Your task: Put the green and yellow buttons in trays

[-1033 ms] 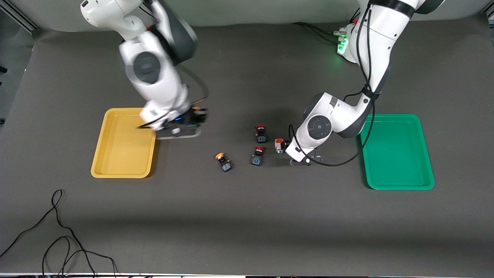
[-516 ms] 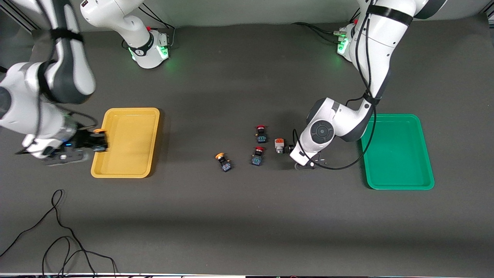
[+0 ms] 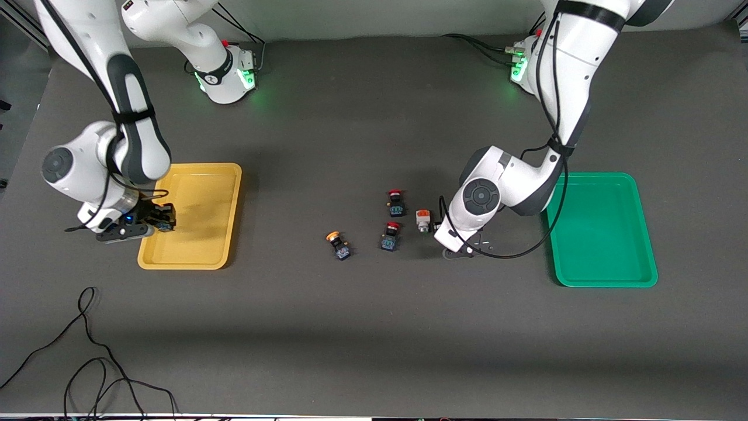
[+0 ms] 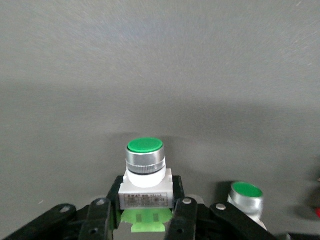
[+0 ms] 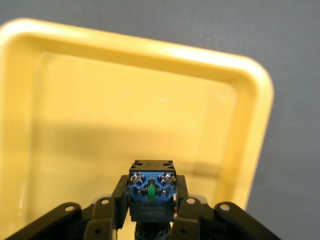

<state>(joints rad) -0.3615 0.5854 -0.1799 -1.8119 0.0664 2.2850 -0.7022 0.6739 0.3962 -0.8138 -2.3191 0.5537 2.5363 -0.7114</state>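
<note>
Green-capped button (image 4: 145, 165) is now sitting clamped in the left gripper (image 4: 145, 206). Its jaws were wide 1 second ago and are now pinching the white body from both sides. The button is lying on its side on the grey surface (image 3: 374, 327), not lifted yet. It is sitting under the left wrist, between the red-capped buttons (image 3: 395, 203) and the green tray (image 3: 602, 283), so the front view is hiding it. A 2nd green-capped button (image 4: 246, 196) is lying on its side just beside it, untouched.

The right gripper (image 5: 151, 202) has been swinging fast. 1 second ago it was at the yellow tray's (image 3: 193, 257) edge toward the middle of the surface. Now it is hanging over the tray's rim at the right arm's end of the surface. Its jaws are staying closed on a black-bodied yellow-capped button (image 5: 151, 190), terminals facing the wrist camera, with the tray floor below.

The 2nd yellow-capped button (image 3: 338, 244) is lying on the surface, well apart from both trays and not moving. Both trays are looking empty.

Judging from this, both arms are carrying loads. The right one is needing only a drop into the yellow tray. The left one is needing a lift and a short carry to the green tray. The neighbouring green-capped button is risking a knock on the lift.
</note>
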